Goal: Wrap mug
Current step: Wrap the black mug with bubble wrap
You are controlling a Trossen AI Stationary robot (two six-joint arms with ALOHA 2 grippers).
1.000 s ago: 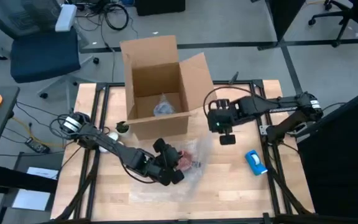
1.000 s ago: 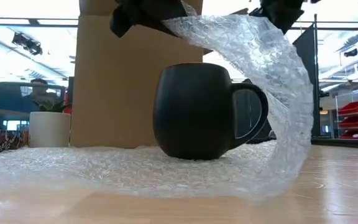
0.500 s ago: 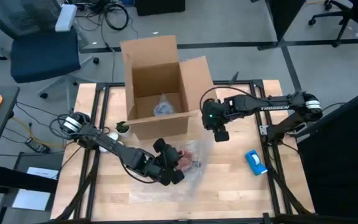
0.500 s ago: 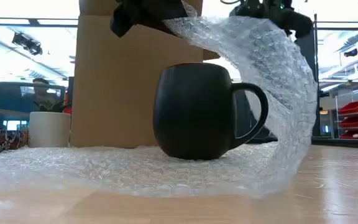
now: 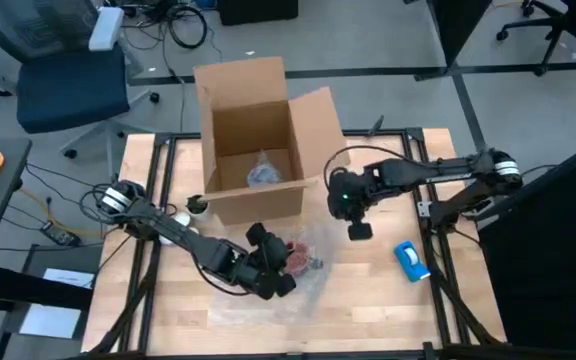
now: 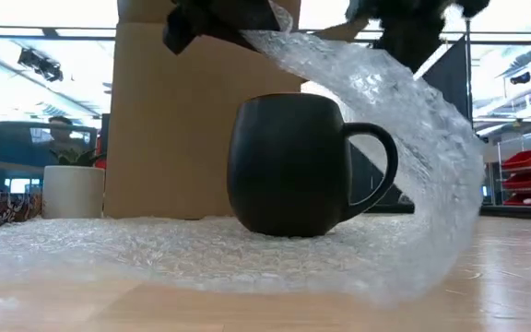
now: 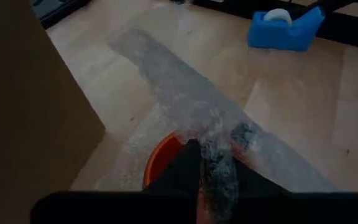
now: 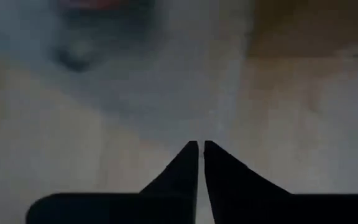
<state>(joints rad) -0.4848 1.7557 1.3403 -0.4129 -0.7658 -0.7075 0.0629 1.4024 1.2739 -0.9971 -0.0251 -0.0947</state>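
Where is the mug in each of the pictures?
High view: the mug sits low center, beside the left gripper.
Low view: mug in the middle.
Left wrist view: orange rim, bottom center.
Right wrist view: blurred, cannot tell.
Shared landmark: the bubble wrap.

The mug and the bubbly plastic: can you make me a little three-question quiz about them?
1. True or false: the mug stands upright on the bubble wrap.
2. Which gripper holds the end of the bubble wrap above the mug?
A. the left gripper
B. the right gripper
C. neither
3. Fill in: the blue tape dispenser lies on the table, on the ____ arm's side.

Key
1. True. It stands upright with the sheet under it.
2. A. The left wrist view shows the sheet pinched between its fingers, over the mug's orange inside.
3. Right.
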